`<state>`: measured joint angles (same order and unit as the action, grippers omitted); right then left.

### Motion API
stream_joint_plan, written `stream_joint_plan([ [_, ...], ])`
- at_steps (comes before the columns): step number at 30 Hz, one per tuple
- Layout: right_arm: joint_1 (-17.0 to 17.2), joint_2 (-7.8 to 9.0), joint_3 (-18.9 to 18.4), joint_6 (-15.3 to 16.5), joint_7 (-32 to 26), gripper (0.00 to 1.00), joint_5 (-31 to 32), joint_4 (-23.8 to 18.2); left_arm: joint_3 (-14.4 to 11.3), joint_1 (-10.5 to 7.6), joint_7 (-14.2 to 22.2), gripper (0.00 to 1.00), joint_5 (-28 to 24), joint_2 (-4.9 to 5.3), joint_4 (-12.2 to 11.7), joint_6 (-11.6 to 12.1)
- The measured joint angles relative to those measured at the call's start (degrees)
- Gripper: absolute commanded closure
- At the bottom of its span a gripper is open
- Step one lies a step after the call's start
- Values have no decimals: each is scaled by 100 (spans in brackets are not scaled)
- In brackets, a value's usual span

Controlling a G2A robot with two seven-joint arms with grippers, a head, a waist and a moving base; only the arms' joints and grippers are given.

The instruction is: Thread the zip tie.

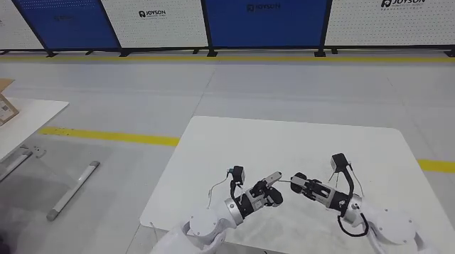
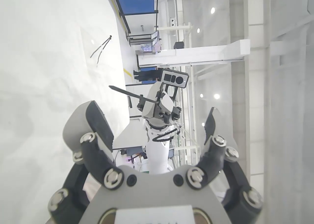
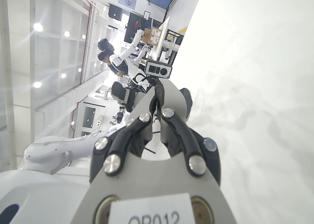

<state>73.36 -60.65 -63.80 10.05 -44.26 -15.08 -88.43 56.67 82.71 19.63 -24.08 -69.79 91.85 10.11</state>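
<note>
Grippers (image 1: 272, 182) (image 1: 297, 181) two, held zip tie (image 2: 127, 92) one

White table top (image 1: 284, 147): looked matt and smooth.
Thin black zip tie (image 2: 127, 91): looked like dull plastic.
Left gripper (image 2: 154, 114): showed grey plastic shells, black rubbery pads (image 2: 100, 121), shiny metal screws (image 2: 113, 178).

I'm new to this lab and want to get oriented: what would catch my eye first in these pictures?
Above the middle of the white rectangular table, the right gripper has its jaws shut on a thin black plastic zip tie. The tie's tip points toward the left gripper, whose jaws stand wide open. A few thin dark strips lie loose on the table farther off.
</note>
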Motion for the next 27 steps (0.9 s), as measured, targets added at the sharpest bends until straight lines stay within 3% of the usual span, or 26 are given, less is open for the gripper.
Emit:
stream_joint_plan([
  [6,4,-1,1,1,6,100,0,-3,-21,-1,-19,0,18,-5,13,23],
  [11,78,2,-41,0,63,100,47,-12,-60,2,-106,0,-145,-33,7,240],
  [22,83,7,-60,-10,50,100,88,0,-70,-8,-93,0,-149,-34,1,209],
  [27,151,6,-78,54,-7,100,23,-93,-90,-75,-533,0,-81,-76,-54,329],
])
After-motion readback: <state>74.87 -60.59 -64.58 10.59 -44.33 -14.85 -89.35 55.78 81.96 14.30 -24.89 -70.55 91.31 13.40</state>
